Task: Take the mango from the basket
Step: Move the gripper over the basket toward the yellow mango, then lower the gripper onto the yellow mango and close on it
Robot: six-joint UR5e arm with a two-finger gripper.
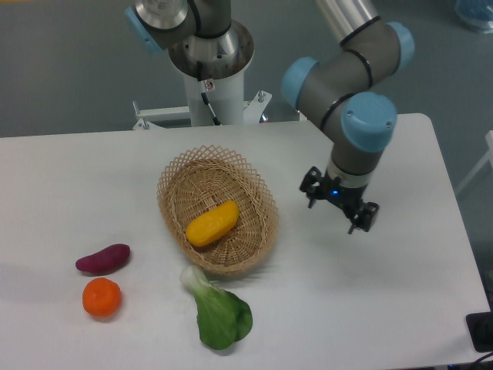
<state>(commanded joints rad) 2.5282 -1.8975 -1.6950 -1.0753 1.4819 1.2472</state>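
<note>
The robot's gripper (337, 206) hung over the bare white table (385, 293), its two black fingers spread apart and holding nothing, a small blue light glowing on the wrist above them. The grey arm with its pale blue joint caps rose behind the gripper toward the pedestal at the far edge of the table.

Just beside the gripper, toward the camera's left, sat the basket (218, 208), a shallow oval of light-tan wicker with an openwork lattice rim. The gripper stood outside that rim, not touching it. Inside the basket lay the mango (212, 223), smooth and yellow-orange, resting at a slant on the woven floor a little nearer the camera than the basket's middle.

Beyond the basket, on its near side from the camera, a leafy green vegetable (218, 312) with a pale stalk lay on the table, its stalk end close against the basket's rim. Well apart from the gripper, past the basket on the table's far left as the camera saw it, lay a purple sweet potato (103, 258), and just beside it, nearer the camera, a round orange fruit (102, 297).
</note>
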